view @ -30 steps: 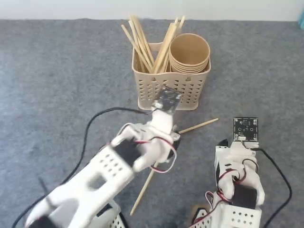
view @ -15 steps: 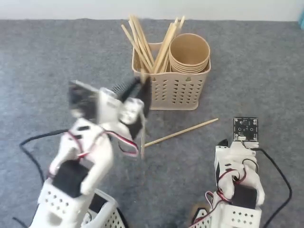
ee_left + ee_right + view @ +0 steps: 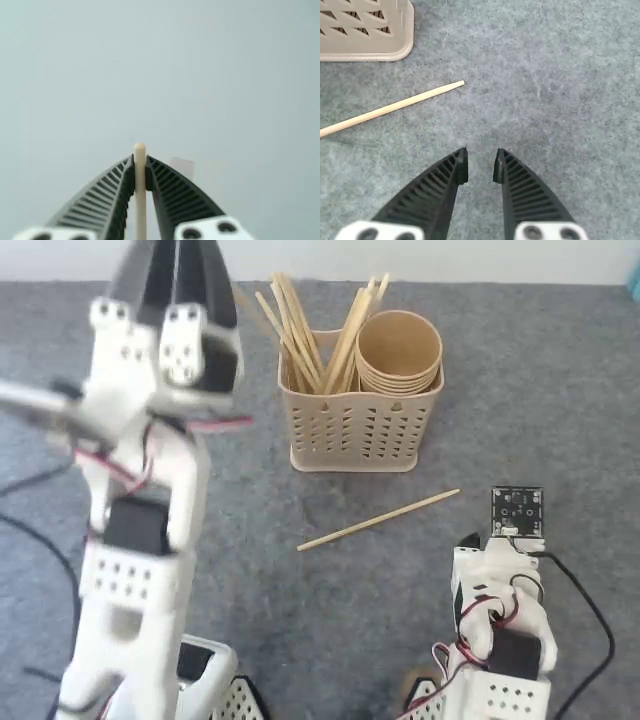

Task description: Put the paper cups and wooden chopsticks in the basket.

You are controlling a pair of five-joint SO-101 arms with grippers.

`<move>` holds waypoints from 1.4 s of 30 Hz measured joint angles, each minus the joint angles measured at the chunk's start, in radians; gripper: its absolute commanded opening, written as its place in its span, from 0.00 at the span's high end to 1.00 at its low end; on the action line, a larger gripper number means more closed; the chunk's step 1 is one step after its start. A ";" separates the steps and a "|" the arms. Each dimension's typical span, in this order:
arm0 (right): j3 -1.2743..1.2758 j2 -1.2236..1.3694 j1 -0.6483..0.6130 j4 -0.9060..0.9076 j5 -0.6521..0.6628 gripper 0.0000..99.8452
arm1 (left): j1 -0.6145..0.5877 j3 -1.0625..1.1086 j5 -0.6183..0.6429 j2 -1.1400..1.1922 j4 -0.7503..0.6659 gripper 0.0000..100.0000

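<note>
Right now I am holding the left tool [image 3: 139, 161] high over the tabletop [image 3: 540, 390], its jaws clamping one chopstick [image 3: 140, 210]. My right tool [image 3: 480, 165] is hovering low with jaws parted, near a second chopstick [image 3: 380, 519] lying on the tabletop in front of the basket [image 3: 360, 435], where stacked paper cups [image 3: 398, 345] and more chopsticks [image 3: 305, 335] are standing.
</note>
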 measured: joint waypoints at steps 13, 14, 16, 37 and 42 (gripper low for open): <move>0.000 0.000 0.000 0.000 0.000 0.90 | -0.012 -0.014 0.002 0.233 0.015 0.99; 0.000 0.000 0.000 0.000 0.000 0.90 | -0.012 0.014 0.000 0.233 0.009 0.99; 0.000 0.000 0.000 0.000 0.000 0.90 | -0.012 0.075 0.002 0.233 -0.023 0.99; 0.017 -0.002 0.091 -0.083 -0.089 0.90 | -0.046 0.153 -0.006 0.029 0.537 0.64; 0.017 -0.002 0.126 -0.124 -0.176 0.90 | -0.143 0.112 -0.006 -0.115 0.802 0.64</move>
